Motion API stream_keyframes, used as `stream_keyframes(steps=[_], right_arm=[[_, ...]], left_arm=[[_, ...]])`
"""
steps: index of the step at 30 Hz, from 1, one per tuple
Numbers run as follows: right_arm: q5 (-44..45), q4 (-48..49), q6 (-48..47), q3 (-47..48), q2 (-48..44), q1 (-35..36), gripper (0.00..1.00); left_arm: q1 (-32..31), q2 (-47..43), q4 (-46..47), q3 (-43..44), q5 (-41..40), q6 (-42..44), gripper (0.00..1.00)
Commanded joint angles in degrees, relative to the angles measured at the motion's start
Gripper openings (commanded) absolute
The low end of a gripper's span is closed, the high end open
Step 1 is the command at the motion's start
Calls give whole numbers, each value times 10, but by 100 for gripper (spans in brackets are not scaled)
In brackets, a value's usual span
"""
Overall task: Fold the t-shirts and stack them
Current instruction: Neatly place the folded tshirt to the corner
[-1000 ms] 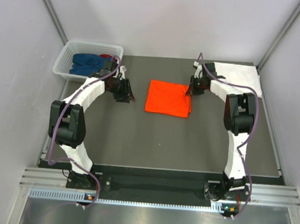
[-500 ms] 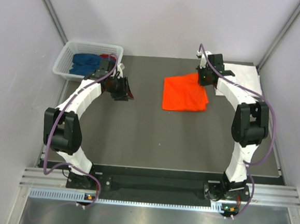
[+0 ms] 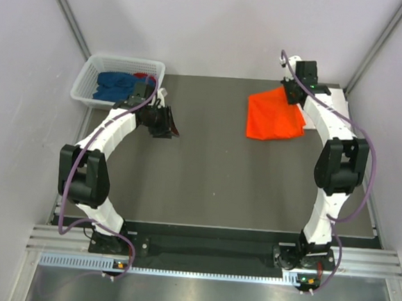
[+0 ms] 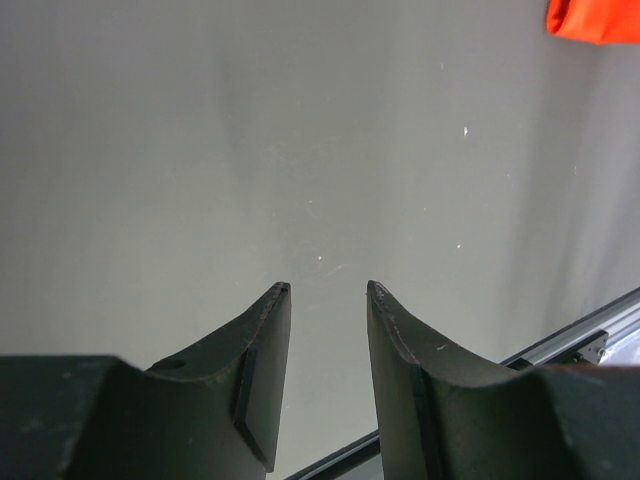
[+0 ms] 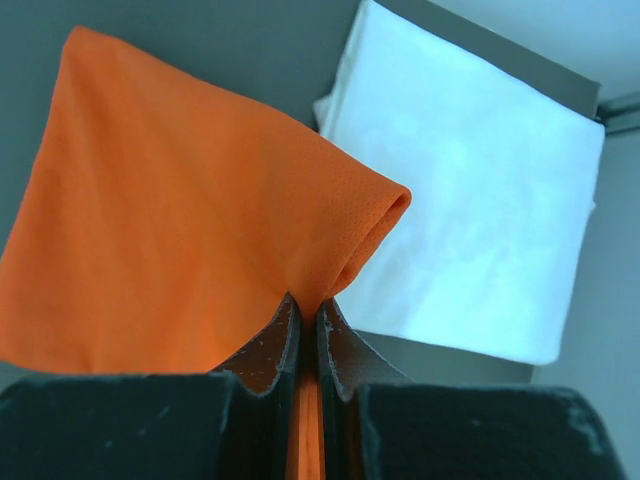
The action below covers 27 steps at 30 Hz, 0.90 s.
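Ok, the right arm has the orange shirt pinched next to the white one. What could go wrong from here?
The right gripper pinches the orange shirt by one folded edge only, so its loose layers may fall open. It could also land askew on the white shirt, or its trailing cloth could ruck that folded shirt.

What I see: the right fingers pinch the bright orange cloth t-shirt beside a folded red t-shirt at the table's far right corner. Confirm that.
One detail is wrong: the folded cloth t-shirt at the far right corner is white, not red. The right wrist view shows the right fingers pinching the bright orange cloth t-shirt beside it.
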Motion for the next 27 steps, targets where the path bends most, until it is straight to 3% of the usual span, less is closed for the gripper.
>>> stream_keyframes(steps=[1,22,27], right_arm=[[8,-10,-33,32,-15,-28,0],[-32,-37,-83,142,-4,-115,0],[-95,-16,-64,168,12,-146,0]], left_arm=[[3,-20,22,-4,13,9,41],[3,-23,27,-10,35,6,41],[3,-22,27,-11,35,5,41]])
